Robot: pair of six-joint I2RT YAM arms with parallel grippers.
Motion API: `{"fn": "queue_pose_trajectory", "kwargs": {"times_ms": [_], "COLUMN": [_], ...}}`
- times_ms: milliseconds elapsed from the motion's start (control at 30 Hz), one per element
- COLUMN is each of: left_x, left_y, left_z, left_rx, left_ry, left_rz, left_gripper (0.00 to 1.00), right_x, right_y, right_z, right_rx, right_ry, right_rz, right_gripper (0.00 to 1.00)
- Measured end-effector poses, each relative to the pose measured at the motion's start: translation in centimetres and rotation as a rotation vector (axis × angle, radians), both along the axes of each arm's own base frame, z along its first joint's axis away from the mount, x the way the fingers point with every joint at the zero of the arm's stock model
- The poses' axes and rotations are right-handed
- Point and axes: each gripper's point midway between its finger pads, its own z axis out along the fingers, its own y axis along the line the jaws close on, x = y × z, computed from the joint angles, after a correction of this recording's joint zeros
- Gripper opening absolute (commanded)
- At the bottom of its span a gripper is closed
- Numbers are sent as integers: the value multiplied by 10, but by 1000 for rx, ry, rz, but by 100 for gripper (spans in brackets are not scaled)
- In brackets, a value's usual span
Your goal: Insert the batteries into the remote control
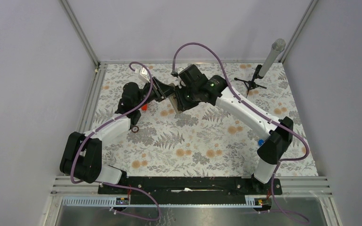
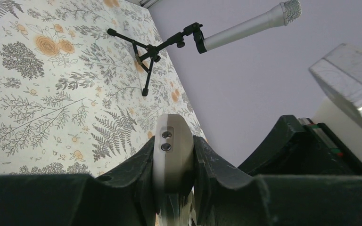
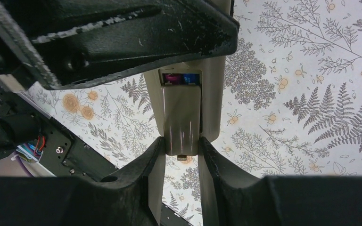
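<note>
Pinching narrow, the right gripper [image 3: 181,149] has its fingers [image 3: 156,169] closed on the grey cover [image 3: 183,117], which lies partway over the recess in the tan back of the remote control [image 3: 213,103]. The left gripper [image 2: 173,146] clamps the handset edge-on; both meet above the table [image 1: 202,155] near its far edge, slightly left of middle. The batteries [image 3: 181,78] show blue and magenta in the uncovered end of the recess, so loading looks done. What is left, I judge, is seating the cover fully. No brand or writing is legible anywhere. A microphone [image 1: 269,59] stands at the far right corner.
</note>
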Motion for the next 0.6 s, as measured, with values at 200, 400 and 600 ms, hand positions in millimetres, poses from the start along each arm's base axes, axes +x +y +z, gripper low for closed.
{"fn": "queue_pose_trajectory", "kwargs": {"times_ms": [200, 400, 600], "left_x": [0, -4, -6], "left_y": [0, 0, 0], "left_z": [1, 0, 0], "left_rx": [-11, -17, -27], "left_ry": [4, 11, 24], "left_rz": [0, -5, -7], "left_gripper": [0, 0, 0], "right_x": [1, 2, 2], "right_y": [1, 4, 5], "right_z": [-3, 0, 1], "right_rx": [-10, -5, -5], "right_ry": [9, 5, 4], "right_rz": [-3, -8, -7], "right_gripper": [34, 34, 35]}}
